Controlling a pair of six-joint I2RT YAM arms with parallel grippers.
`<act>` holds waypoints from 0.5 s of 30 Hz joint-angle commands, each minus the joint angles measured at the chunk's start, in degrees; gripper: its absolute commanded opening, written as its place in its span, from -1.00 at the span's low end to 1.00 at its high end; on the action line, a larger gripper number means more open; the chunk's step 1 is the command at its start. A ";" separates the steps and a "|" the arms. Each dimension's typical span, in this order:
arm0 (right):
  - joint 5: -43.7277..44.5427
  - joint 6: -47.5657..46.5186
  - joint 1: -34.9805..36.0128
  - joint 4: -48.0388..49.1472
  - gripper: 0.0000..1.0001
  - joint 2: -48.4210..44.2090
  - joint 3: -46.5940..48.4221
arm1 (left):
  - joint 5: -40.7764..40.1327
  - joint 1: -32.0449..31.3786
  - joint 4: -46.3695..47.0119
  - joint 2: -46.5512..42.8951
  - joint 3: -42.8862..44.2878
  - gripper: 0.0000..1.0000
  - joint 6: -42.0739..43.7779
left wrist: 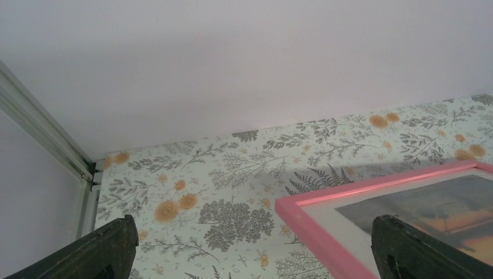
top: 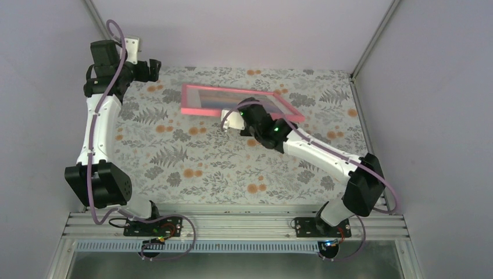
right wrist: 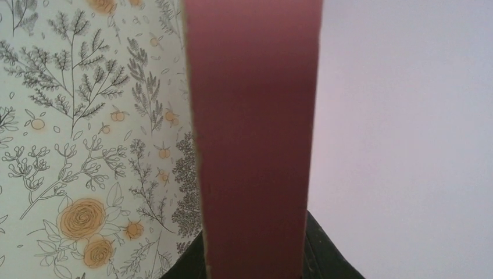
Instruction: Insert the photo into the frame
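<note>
The pink frame (top: 192,110) is held tilted up at the back middle of the table, with the sunset photo (top: 232,100) showing inside it behind the pane. My right gripper (top: 243,116) is shut on the frame's near edge. In the right wrist view that edge is a dark pink strip (right wrist: 256,145) running up from between the black fingers (right wrist: 331,258). The left gripper (top: 154,68) hangs open at the back left, above the cloth and apart from the frame. The left wrist view shows the frame's corner (left wrist: 314,224) and part of the photo (left wrist: 447,206) between its fingers (left wrist: 104,250).
A cream-white mat (left wrist: 349,212) borders the photo inside the frame. A floral cloth (top: 192,168) covers the table. Lilac walls (top: 244,35) close in the back and sides, with a metal post (left wrist: 40,133) in the back left corner.
</note>
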 commanded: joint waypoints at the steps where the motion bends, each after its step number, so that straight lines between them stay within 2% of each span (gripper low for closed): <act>1: 3.38 1.59 3.96 17.09 -0.84 -0.57 -7.06 | 0.73 0.49 0.13 -2.28 -0.85 1.00 -0.16; 7: 3.28 5.50 8.13 18.61 -0.63 2.43 -11.03 | 0.22 1.09 -0.49 -2.80 -1.65 1.00 0.93; 15: -1.07 11.28 9.12 16.25 -0.29 6.38 -13.26 | 0.68 1.15 -0.97 -3.17 -3.31 1.00 1.67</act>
